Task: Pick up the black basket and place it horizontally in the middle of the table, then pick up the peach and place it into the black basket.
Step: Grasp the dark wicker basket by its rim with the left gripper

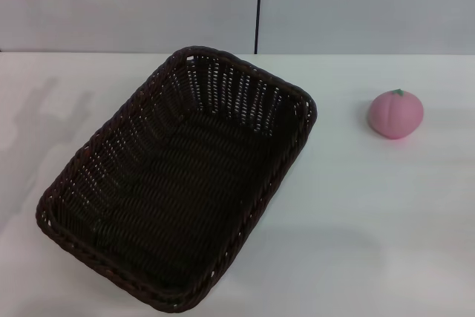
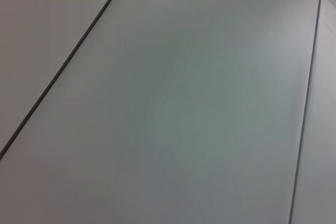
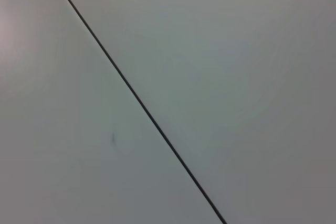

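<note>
The black basket (image 1: 178,183) lies on the white table (image 1: 356,220) left of centre, turned on a diagonal, with its far corner toward the middle back and its near end at the front left. It is empty. The pink peach (image 1: 396,113) stands upright on the table to the right of the basket, well apart from it, its green leaf on top. Neither gripper shows in any view. Both wrist views show only pale wall panels.
A grey wall with a dark vertical seam (image 1: 258,5) stands behind the table's back edge. A faint arm shadow (image 1: 44,120) falls on the table at the far left. Bare tabletop lies between the basket and the peach.
</note>
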You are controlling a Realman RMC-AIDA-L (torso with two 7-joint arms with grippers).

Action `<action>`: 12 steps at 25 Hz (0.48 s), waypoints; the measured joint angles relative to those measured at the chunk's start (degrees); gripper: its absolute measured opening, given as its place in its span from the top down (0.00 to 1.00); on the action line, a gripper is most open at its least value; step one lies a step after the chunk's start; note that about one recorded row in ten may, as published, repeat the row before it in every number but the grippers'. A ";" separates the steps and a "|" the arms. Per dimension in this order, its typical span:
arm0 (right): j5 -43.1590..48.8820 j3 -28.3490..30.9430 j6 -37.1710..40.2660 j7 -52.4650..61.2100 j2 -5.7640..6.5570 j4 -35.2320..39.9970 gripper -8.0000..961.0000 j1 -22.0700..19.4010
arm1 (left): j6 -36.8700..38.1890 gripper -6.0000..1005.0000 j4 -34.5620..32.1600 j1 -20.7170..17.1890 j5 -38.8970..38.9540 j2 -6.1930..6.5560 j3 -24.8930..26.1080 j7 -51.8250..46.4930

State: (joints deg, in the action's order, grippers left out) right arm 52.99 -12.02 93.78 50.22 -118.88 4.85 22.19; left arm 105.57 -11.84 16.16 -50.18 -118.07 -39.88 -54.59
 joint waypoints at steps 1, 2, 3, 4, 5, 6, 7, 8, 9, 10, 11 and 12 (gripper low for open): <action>0.00 -0.18 0.00 0.46 -0.01 -0.02 0.36 -0.06 | -0.01 0.38 0.00 -0.03 0.00 0.01 0.00 0.01; 0.00 -0.18 0.00 0.46 -0.01 -0.02 0.37 -0.06 | -0.02 0.34 0.00 -0.05 0.00 0.01 0.02 0.04; 0.03 -0.25 0.00 0.52 -0.02 -0.02 0.37 -0.11 | -0.02 0.29 0.00 -0.08 0.00 0.01 0.04 0.06; 0.13 -0.33 0.03 0.53 -0.02 -0.02 0.37 -0.15 | -0.03 0.25 0.00 -0.08 0.00 -0.04 0.06 0.07; 0.24 -0.42 0.08 0.54 -0.03 -0.03 0.37 -0.21 | -0.03 0.20 -0.01 -0.08 0.00 -0.06 0.08 0.06; 0.34 -0.51 0.14 0.54 -0.03 -0.03 0.37 -0.30 | -0.02 0.16 -0.01 -0.08 0.00 -0.08 0.10 0.01; 0.39 -0.60 0.25 0.54 -0.03 -0.02 0.37 -0.44 | -0.03 0.16 -0.02 -0.08 0.00 -0.08 0.12 -0.05; 0.39 -0.59 0.30 0.54 -0.03 -0.02 0.37 -0.57 | -0.03 0.16 -0.02 -0.08 0.00 -0.09 0.15 -0.13; 0.39 -0.59 0.34 0.54 -0.03 -0.01 0.37 -0.68 | -0.03 0.16 -0.03 -0.08 0.00 -0.09 0.16 -0.20; 0.41 -0.64 0.41 0.54 -0.03 -0.01 0.37 -0.77 | -0.02 0.16 -0.03 -0.08 0.00 -0.10 0.16 -0.22; 0.81 -0.89 0.45 0.60 -0.03 0.11 0.37 -0.83 | -0.03 0.16 -0.03 -0.08 0.00 -0.11 0.16 -0.25; 1.38 -1.23 0.47 0.80 -0.01 0.41 0.37 -0.84 | -0.03 0.16 -0.01 -0.08 0.00 -0.11 0.16 -0.27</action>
State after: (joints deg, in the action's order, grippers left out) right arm 54.37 -13.26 94.25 51.01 -118.90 5.27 21.35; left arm 105.55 -11.84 16.08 -50.18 -118.18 -39.72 -54.86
